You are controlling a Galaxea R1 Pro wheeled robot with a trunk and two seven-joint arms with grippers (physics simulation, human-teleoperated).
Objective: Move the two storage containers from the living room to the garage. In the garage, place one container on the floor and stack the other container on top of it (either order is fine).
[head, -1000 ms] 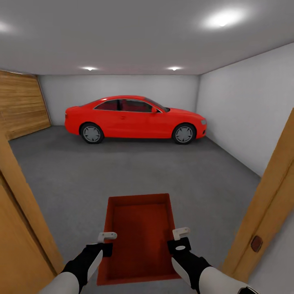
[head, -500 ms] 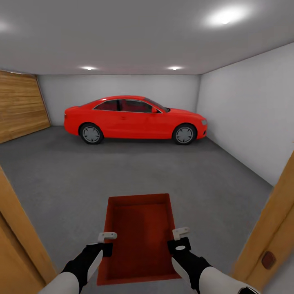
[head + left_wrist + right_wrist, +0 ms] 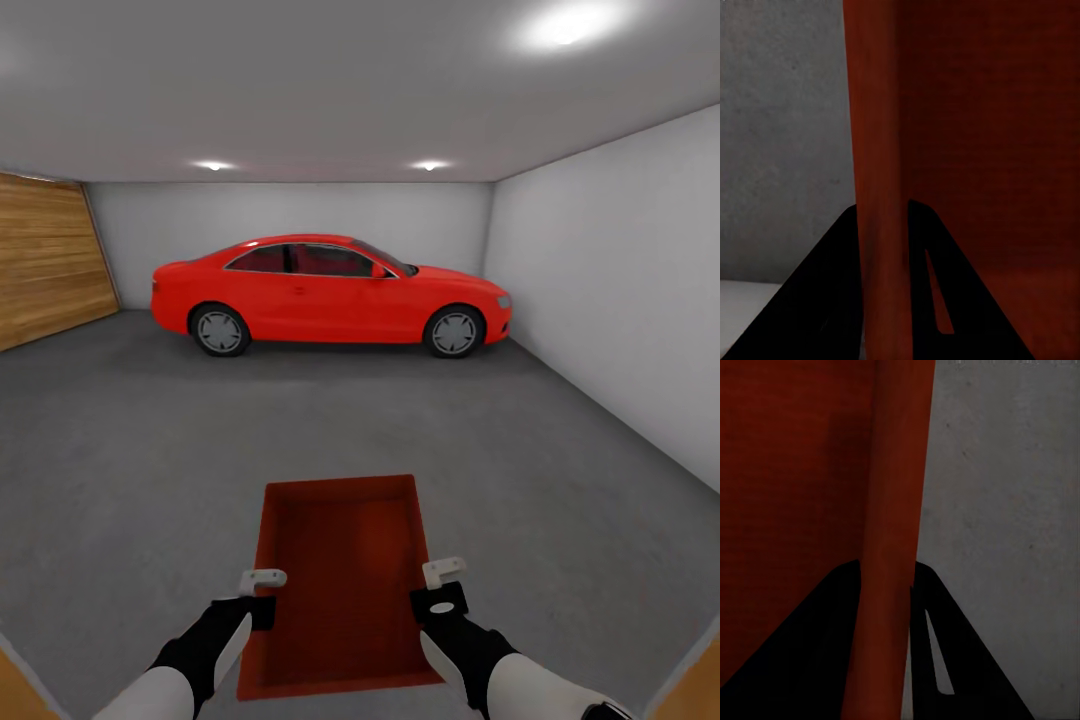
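I hold one orange-red storage container (image 3: 342,580) out in front of me, open side up and empty, above the dark grey garage floor (image 3: 300,430). My left gripper (image 3: 262,592) is shut on the container's left long wall (image 3: 879,187), one black finger (image 3: 832,292) on each side of it. My right gripper (image 3: 442,588) is shut on the right long wall (image 3: 896,532) in the same way. The container hangs level between both arms, clear of the concrete.
A red coupe car (image 3: 330,293) stands side-on against the far wall. A wood-panelled wall (image 3: 45,260) runs along the left and a plain white wall (image 3: 620,290) along the right. Wide bare concrete lies between me and the car.
The view has advanced through the doorway: the wooden door frames that flanked both sides have slid out past the bottom corners. The container and both grippers keep the same pose relative to me.
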